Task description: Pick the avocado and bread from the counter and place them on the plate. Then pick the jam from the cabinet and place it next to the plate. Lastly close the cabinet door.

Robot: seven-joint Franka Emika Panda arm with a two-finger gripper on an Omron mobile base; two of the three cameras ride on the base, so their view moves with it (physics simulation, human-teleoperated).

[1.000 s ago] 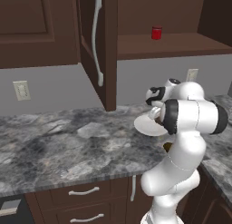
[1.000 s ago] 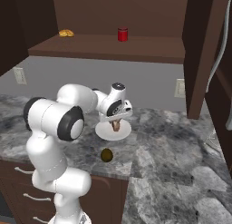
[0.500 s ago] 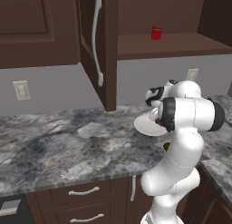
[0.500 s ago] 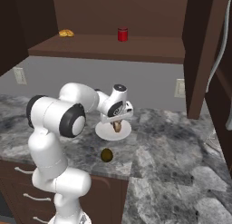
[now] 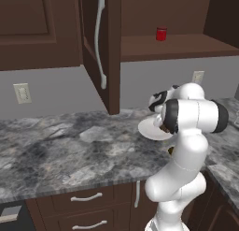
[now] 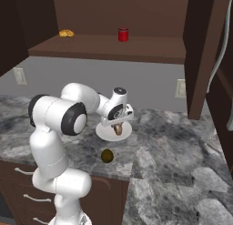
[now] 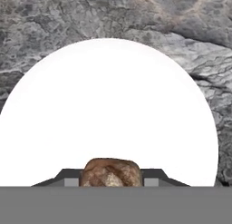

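One bread in claw above plate.

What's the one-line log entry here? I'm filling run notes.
phase: placing bread | gripper: shut on bread, over plate | avocado: on counter | jam: in cabinet

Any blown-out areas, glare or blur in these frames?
Hand view: the plate is flat white with no shading, while the bread between the fingers stays textured. Both base views: evenly lit, sharp.
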